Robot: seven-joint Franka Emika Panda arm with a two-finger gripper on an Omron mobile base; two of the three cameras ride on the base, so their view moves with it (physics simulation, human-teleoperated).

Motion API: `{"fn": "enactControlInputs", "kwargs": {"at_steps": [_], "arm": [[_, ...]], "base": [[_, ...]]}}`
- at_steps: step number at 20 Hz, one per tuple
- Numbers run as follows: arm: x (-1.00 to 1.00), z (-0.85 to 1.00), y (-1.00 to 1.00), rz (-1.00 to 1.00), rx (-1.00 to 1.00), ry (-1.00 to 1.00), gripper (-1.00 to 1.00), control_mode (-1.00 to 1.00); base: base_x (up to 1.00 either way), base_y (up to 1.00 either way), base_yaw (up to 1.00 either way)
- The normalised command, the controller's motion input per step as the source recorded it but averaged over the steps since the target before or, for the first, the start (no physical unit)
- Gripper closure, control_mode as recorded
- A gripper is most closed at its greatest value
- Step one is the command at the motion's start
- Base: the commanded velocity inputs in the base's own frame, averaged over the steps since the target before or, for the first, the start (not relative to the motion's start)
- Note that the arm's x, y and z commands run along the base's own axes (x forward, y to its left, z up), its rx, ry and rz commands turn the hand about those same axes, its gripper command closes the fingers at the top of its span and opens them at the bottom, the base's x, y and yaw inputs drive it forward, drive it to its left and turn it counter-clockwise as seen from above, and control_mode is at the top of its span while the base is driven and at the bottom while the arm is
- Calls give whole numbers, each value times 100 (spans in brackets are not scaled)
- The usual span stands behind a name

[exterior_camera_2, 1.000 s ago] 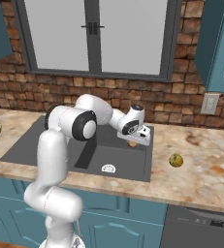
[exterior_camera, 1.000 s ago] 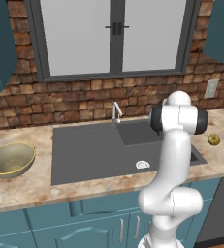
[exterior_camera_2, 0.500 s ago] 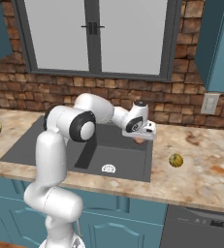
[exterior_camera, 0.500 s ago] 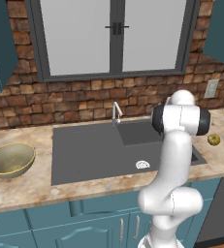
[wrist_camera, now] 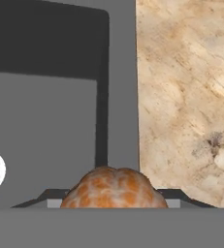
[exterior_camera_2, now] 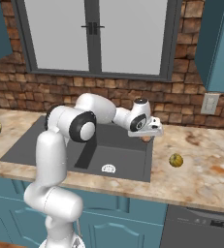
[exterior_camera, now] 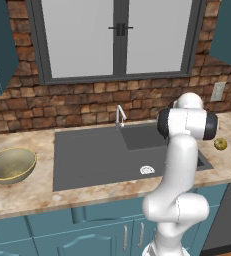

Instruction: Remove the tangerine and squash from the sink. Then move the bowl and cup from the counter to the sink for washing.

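Observation:
My gripper [exterior_camera_2: 147, 135] is shut on the tangerine [wrist_camera: 114, 187], a small orange ball that peeks out under the hand [exterior_camera_2: 146, 139]. It hangs over the right rim of the dark grey sink [exterior_camera: 97, 155], where the basin meets the counter. The squash [exterior_camera_2: 176, 160] lies on the counter to the right of the sink, also seen past my arm [exterior_camera: 220, 144]. The olive bowl [exterior_camera: 9, 164] with a yellow rim sits on the counter left of the sink. The cup is partly in view, brown, at the right edge on the counter.
A chrome faucet [exterior_camera: 119, 115] stands at the back of the sink, and a white drain [exterior_camera_2: 108, 168] lies in the basin floor. Speckled beige counter [wrist_camera: 186, 97] stretches right of the sink. A wall outlet [exterior_camera_2: 210, 103] sits on the brick backsplash.
My gripper has carried the tangerine to the right and slightly up, from over the basin to over the sink's right rim. The squash and bowl have not moved.

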Motion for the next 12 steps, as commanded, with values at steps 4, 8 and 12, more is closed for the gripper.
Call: {"fn": "enactControlInputs", "kwargs": {"at_steps": [4, 8, 12], "arm": [[0, 4, -35, 3, -11, 0, 100, -100], [0, 0, -34, 2, -8, 0, 100, -100], [0, 0, -35, 3, -5, 2, 100, -100]], "base": [[0, 0, 0], [0, 0, 0], [0, 0, 0]]}}
